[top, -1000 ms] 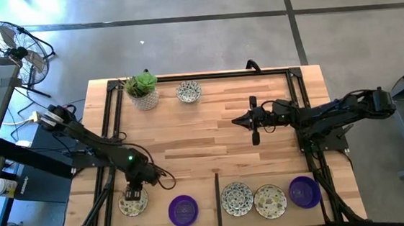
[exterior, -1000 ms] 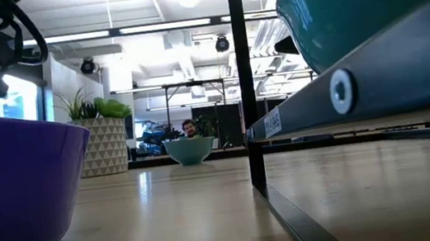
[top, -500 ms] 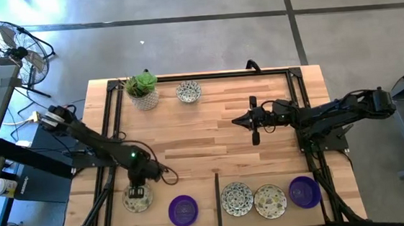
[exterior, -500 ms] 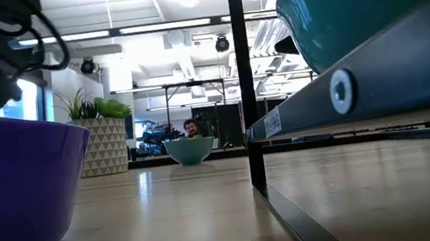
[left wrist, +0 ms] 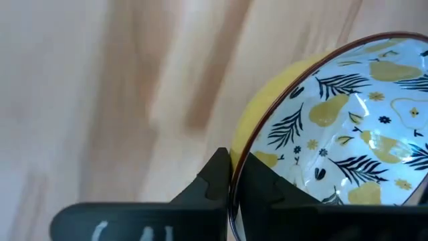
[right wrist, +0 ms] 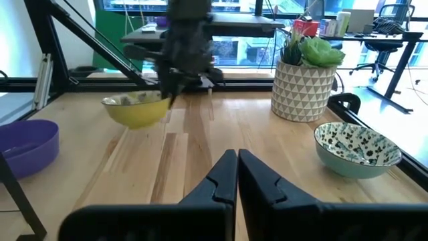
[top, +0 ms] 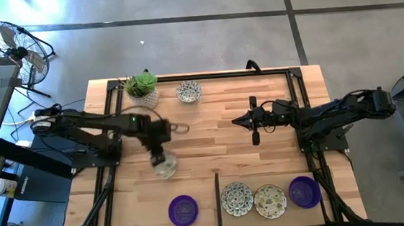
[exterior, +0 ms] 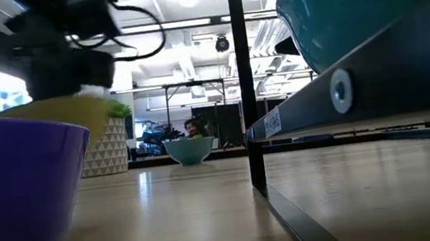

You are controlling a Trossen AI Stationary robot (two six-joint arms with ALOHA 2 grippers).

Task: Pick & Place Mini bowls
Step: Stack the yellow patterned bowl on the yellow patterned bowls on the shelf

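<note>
My left gripper [top: 164,158] is shut on a mini bowl [top: 166,168], yellow outside and white inside with pears and dark leaves [left wrist: 348,134]. It hangs above the table's middle left. My right gripper [top: 237,121] is shut and holds nothing over the right middle of the table. Another patterned mini bowl [top: 188,92] sits on its base at the far edge. Along the near edge stand two purple mini bowls [top: 184,210] [top: 305,191] and two patterned ones [top: 237,198] [top: 270,201]. My left gripper pinches the bowl's rim [left wrist: 244,144], one finger inside the bowl and one against its yellow outer wall. The fingers [right wrist: 170,84] come down from above. The bowl [right wrist: 137,110] hangs about level below them, lifted clear of the table.
A pale pot with a green plant [top: 143,91] stands at the far left, beside the patterned bowl. A black frame rail [top: 218,198] splits the near edge between the bowls. Bare wood lies across the table's middle [top: 204,138].
My left gripper took hold of the patterned bowl at the near left corner. It lifted the bowl clear and carried it toward the table's middle, away from the near edge and to the right. The bowl stays about level.
</note>
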